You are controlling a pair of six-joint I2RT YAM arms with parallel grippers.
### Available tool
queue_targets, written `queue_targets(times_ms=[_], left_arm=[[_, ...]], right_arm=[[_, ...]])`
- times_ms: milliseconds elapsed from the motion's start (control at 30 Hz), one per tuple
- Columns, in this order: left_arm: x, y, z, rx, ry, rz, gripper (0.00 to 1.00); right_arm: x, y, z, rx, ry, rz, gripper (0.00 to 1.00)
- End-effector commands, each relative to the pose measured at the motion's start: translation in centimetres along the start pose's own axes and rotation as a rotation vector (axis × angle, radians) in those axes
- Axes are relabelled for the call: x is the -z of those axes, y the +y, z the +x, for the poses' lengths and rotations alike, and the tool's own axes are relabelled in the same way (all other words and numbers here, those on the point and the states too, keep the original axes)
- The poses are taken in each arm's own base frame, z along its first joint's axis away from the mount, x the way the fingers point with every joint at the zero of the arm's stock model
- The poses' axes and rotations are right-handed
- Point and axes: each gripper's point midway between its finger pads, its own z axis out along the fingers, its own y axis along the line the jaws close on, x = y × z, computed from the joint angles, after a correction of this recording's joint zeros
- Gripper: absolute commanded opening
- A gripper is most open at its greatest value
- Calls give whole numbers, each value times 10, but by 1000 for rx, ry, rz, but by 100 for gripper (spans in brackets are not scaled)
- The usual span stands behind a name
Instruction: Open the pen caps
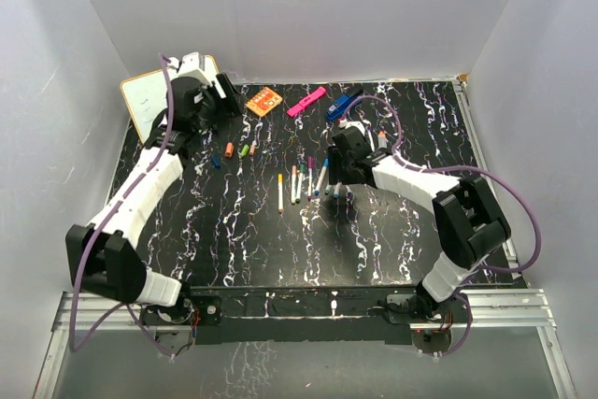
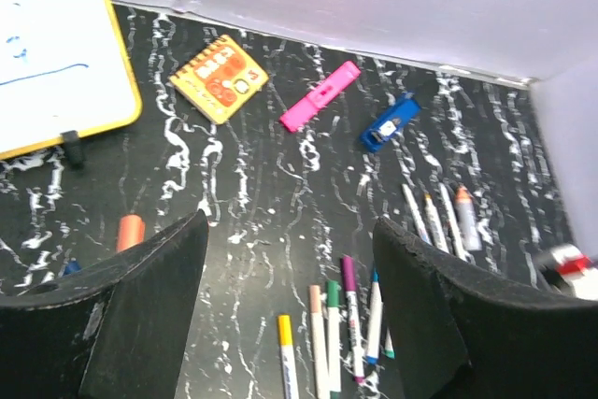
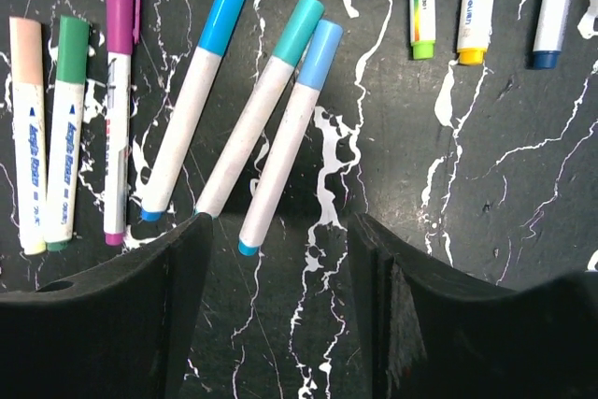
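Observation:
Several white marker pens lie side by side mid-table, their pen caps on: peach, green, purple, blue, teal and light blue. Loose caps lie further left: orange, green and blue. My right gripper hangs open just over the pens, and the light blue pen's tail end lies at the mouth of its gap, untouched. My left gripper is open and empty, raised near the back left. An orange cap lies beside its left finger.
A yellow-framed whiteboard leans at the back left. An orange notebook, a pink highlighter and a blue clip-like tool lie along the back. More pens lie by the right arm. White walls enclose the table.

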Motion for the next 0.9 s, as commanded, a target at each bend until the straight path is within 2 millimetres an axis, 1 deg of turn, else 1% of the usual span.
queue_targets(times_ms=[0, 33, 133, 267, 300, 367, 567, 867], left_arm=[[15, -10, 22, 59, 28, 98, 70], [23, -14, 18, 67, 9, 117, 70], [36, -14, 25, 87, 1, 137, 71], [45, -13, 29, 92, -1, 148, 71], [47, -13, 30, 92, -1, 150, 71], [48, -13, 33, 94, 6, 150, 71], [49, -10, 37, 92, 15, 145, 71], [47, -11, 39, 92, 22, 147, 72]], right_arm=[[-2, 4, -26, -52, -60, 28, 56], [-3, 3, -25, -54, -56, 34, 55], [-9, 2, -24, -53, -46, 48, 53], [-14, 1, -24, -56, -40, 66, 50], [-18, 1, -21, -54, -29, 70, 49], [-25, 1, -18, -51, -14, 80, 48], [-33, 0, -16, -48, 0, 96, 45], [-43, -2, -11, -40, 30, 125, 41]])
